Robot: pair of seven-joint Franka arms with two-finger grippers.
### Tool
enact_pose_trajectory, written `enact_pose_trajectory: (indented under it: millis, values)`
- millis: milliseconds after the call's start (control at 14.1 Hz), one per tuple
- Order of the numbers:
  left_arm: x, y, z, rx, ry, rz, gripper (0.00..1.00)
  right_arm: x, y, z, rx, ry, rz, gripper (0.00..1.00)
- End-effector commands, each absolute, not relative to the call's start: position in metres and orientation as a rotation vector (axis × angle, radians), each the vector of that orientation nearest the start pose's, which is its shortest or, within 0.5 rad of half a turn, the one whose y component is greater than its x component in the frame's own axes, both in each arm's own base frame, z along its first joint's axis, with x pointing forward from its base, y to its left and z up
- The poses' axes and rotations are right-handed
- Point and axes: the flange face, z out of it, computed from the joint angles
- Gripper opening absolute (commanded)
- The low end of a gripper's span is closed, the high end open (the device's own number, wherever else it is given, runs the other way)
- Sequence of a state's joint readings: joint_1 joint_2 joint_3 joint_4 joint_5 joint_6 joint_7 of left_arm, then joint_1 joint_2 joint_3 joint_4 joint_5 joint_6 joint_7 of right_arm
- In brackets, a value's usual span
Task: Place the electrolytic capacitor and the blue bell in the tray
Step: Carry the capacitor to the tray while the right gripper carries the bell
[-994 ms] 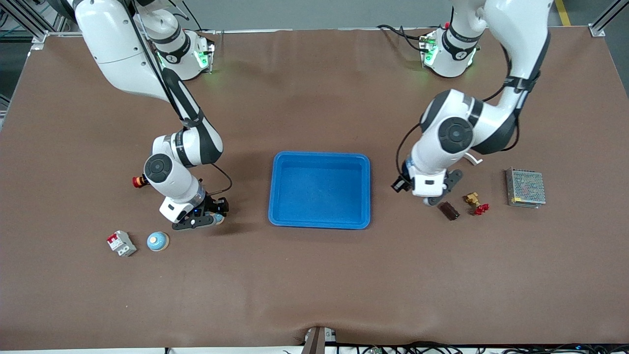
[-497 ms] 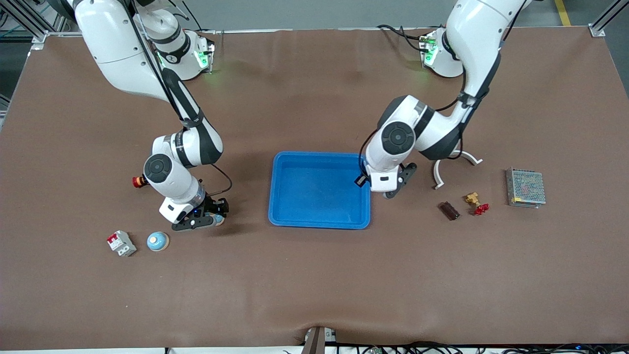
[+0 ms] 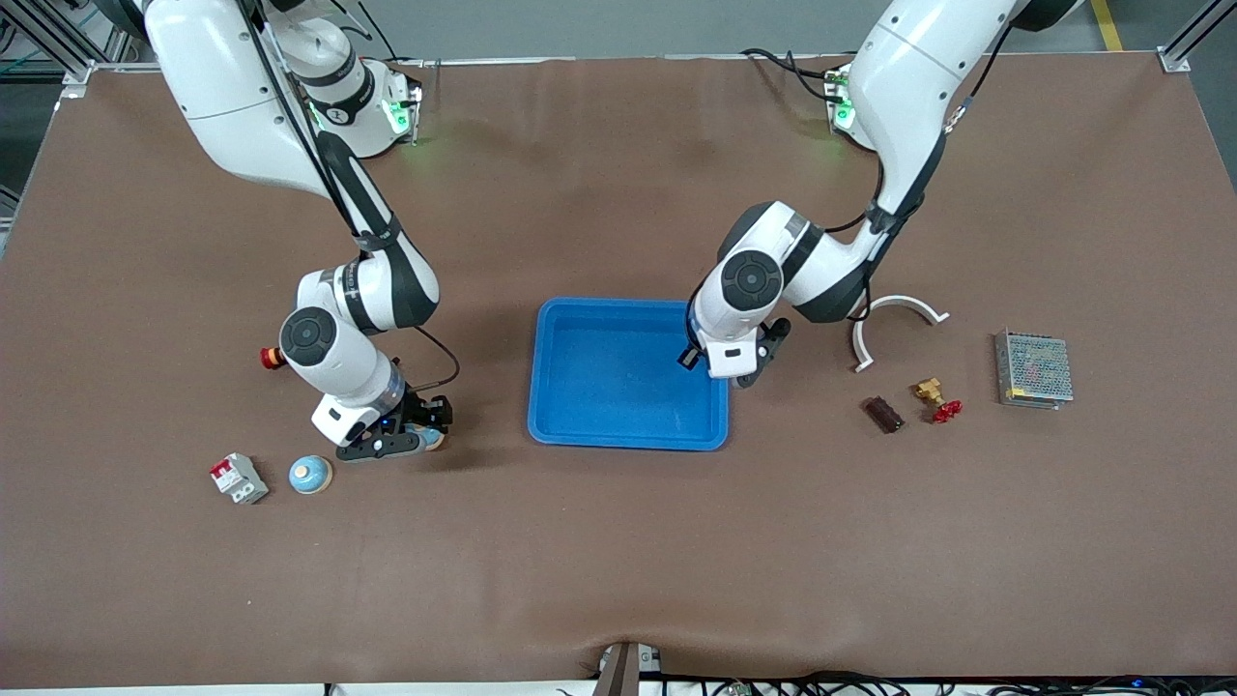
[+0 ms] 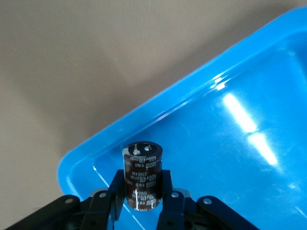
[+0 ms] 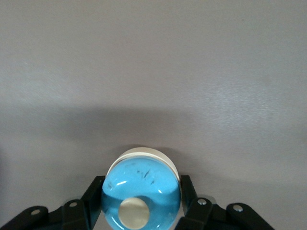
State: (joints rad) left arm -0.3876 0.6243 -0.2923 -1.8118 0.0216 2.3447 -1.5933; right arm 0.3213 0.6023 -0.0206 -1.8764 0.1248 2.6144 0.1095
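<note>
1. Blue plastic tray (image 3: 628, 375) sits at the middle of the brown surface (image 3: 618, 561), its floor bare in the front view.
2. Left gripper (image 3: 727, 372) hangs over the tray's edge toward the left arm's end, fingers (image 4: 117, 191) clamped on a dark cylindrical capacitor (image 4: 141, 175); the left wrist view shows the capacitor over the tray's corner (image 4: 201, 143).
3. Right gripper (image 3: 391, 445) is low over the surface toward the right arm's end, well apart from the tray, its fingers (image 5: 93, 196) closed around a blue bell (image 5: 141, 194) with a pale button on top.
4. A second blue dome-shaped bell (image 3: 310, 474) lies on the surface just beside the right gripper, nearer the front camera.
5. A small white and red switch block (image 3: 239, 478) rests beside that second bell, farther toward the right arm's end.
6. A red button (image 3: 273, 357) shows beside the right arm's wrist, partly hidden by it.
7. Toward the left arm's end lie a white curved piece (image 3: 894, 324), a dark brown block (image 3: 882, 414), a brass fitting (image 3: 930, 390) and a small red part (image 3: 945, 412), with a grey mesh box (image 3: 1033, 368) farther out; none lies between the left gripper and the tray.
</note>
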Motion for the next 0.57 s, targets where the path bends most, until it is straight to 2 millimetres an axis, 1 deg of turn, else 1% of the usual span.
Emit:
enact_pose_trajectory:
  millis: [0, 71, 142, 213, 284, 355, 497]
  values:
    - [0.506, -0.413, 0.190, -2.789, -1.439, 0.245, 0.00, 0.618, 0.240, 0.223, -3.028, -0.001, -0.169, 0.46]
    - [0.507, -0.414, 0.189, -2.789, -1.441, 0.246, 0.00, 0.617, 0.256, 0.230, -3.025, 0.044, -0.150, 0.46]
    - [0.507, -0.414, 0.186, -2.787, -1.436, 0.249, 0.22, 0.616, 0.270, 0.238, -3.023, 0.086, -0.130, 0.46]
    - [0.508, -0.413, 0.186, -2.789, -1.434, 0.247, 0.58, 0.614, 0.281, 0.242, -3.021, 0.114, -0.116, 0.46]
    - [0.509, -0.412, 0.190, -2.795, -1.431, 0.240, 0.86, 0.612, 0.290, 0.245, -3.018, 0.138, -0.109, 0.46]
    - [0.512, -0.411, 0.196, -2.799, -1.435, 0.233, 1.00, 0.609, 0.299, 0.248, -3.013, 0.157, -0.111, 0.46]
    - [0.524, -0.408, 0.221, -2.813, -1.452, 0.206, 1.00, 0.603, 0.322, 0.256, -2.997, 0.205, -0.125, 0.46]
